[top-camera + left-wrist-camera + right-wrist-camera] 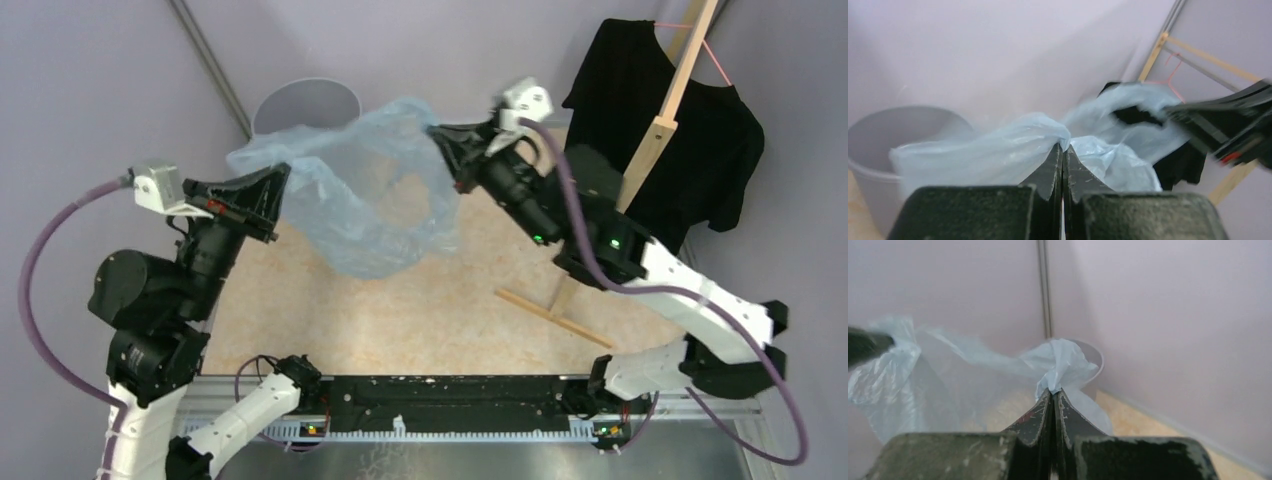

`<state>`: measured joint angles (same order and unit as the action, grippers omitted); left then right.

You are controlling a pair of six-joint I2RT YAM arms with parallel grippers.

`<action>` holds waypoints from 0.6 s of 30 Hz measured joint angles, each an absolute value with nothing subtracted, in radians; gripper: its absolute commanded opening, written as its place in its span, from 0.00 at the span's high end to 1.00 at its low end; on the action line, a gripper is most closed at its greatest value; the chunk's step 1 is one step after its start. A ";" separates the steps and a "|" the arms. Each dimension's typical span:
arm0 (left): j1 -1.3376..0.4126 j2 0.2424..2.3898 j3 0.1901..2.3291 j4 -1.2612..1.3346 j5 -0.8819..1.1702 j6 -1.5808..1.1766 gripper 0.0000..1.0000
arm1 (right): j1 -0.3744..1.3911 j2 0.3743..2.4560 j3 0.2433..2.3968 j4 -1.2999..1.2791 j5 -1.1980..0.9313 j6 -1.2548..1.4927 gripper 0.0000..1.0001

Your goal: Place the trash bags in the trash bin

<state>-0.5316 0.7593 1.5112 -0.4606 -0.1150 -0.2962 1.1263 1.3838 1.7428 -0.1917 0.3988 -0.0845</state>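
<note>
A pale blue translucent trash bag (370, 195) hangs stretched in the air between my two grippers, above the table and just in front of the grey round trash bin (305, 102) at the back. My left gripper (286, 178) is shut on the bag's left edge; its pinch shows in the left wrist view (1064, 146) with the bag (998, 155) and the bin (893, 135) behind. My right gripper (437, 133) is shut on the bag's right edge; the right wrist view shows that gripper (1053, 391) pinching the film (1063, 365) with the bin rim (1095, 357) beyond.
A black T-shirt (690, 130) hangs on a wooden rack (660, 130) at the back right, whose base slat (550, 315) lies on the table. A metal pole (210, 60) runs up the back left corner. Purple walls close in all round.
</note>
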 measured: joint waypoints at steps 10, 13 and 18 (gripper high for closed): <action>-0.532 0.696 1.180 -0.684 -0.281 -0.263 1.00 | 0.993 1.290 1.130 -0.058 0.438 0.048 1.00; -0.532 0.691 1.274 -0.733 -0.305 -0.255 1.00 | 0.971 1.362 1.143 -0.172 0.416 0.052 1.00; -0.532 0.657 1.381 -0.625 -0.222 -0.264 1.00 | 0.972 1.367 1.378 -0.105 0.211 0.044 1.00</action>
